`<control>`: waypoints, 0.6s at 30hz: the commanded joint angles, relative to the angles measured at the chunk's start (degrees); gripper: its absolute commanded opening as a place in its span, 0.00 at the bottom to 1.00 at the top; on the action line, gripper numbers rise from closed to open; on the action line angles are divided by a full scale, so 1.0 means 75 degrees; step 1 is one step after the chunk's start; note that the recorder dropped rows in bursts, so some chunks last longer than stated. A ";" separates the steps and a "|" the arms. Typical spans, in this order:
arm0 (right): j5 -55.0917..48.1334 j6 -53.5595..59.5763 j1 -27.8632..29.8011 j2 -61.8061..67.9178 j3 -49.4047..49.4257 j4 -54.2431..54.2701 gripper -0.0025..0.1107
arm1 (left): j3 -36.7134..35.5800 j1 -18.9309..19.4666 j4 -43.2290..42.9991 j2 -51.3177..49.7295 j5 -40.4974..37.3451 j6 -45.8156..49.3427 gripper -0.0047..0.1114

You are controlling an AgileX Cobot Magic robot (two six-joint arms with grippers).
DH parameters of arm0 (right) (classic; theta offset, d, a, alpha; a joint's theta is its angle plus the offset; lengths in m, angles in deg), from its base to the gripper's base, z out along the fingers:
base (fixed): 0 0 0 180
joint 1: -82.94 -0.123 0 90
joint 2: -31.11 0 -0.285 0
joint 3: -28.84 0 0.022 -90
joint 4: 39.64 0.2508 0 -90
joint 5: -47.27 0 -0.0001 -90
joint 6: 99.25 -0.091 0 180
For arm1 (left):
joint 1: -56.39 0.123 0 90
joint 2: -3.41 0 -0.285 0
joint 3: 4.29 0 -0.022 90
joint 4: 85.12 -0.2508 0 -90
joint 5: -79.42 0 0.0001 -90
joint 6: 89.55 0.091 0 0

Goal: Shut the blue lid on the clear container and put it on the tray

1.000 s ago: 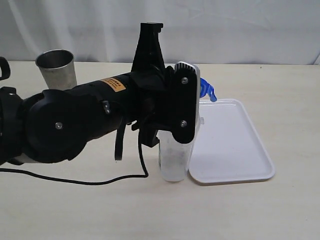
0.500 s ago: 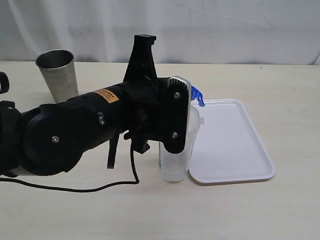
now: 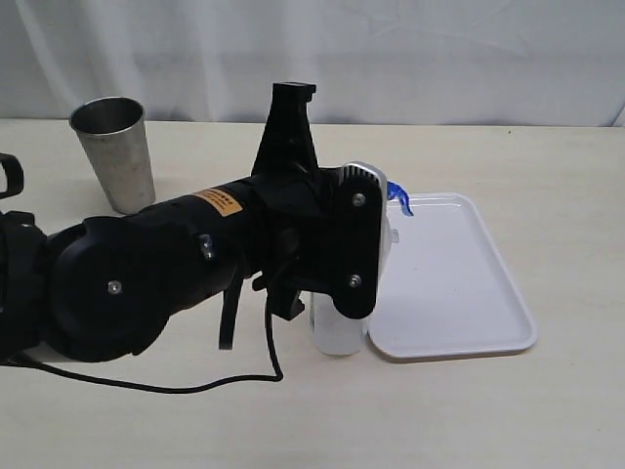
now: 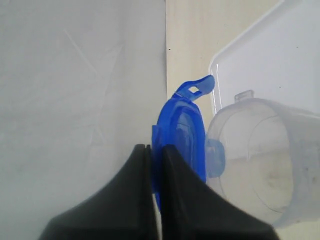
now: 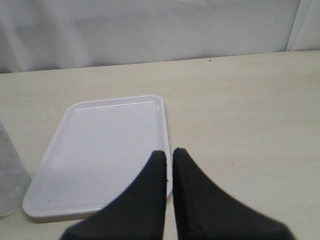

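The blue lid [image 4: 182,132] stands on edge right beside the open mouth of the clear container [image 4: 260,160]. My left gripper [image 4: 154,150] is shut on the lid's rim. In the exterior view my left arm [image 3: 195,264] hides most of the container [image 3: 337,334]; only its base shows, standing on the table against the near left corner of the white tray [image 3: 449,283]. A blue tab of the lid [image 3: 399,196] sticks out past the gripper. My right gripper [image 5: 170,152] is shut on nothing, hovering by the tray's [image 5: 110,145] edge, and is out of the exterior view.
A grey steel cup [image 3: 115,151] stands at the back left of the table. A black cable [image 3: 195,383] trails over the table under the left arm. A white curtain closes off the back.
The left gripper with the blue lid swung slightly left, then back right and lower, bringing the lid nearer the container's mouth. The container and the tray have stayed put.
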 commanded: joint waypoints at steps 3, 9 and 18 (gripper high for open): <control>0.0021 0.0015 0.0027 -0.0039 0.0012 0.0039 0.06 | -0.0025 -0.0021 0.0237 0.0027 -0.0703 -0.0016 0.04; 0.0021 0.0015 0.0027 -0.0039 0.0012 0.0039 0.06 | -0.0186 -0.0021 0.0500 0.0027 -0.0831 -0.0016 0.04; 0.0021 0.0015 0.0027 -0.0039 0.0012 0.0039 0.06 | -0.0307 -0.0021 0.0666 0.0027 -0.1001 -0.0016 0.04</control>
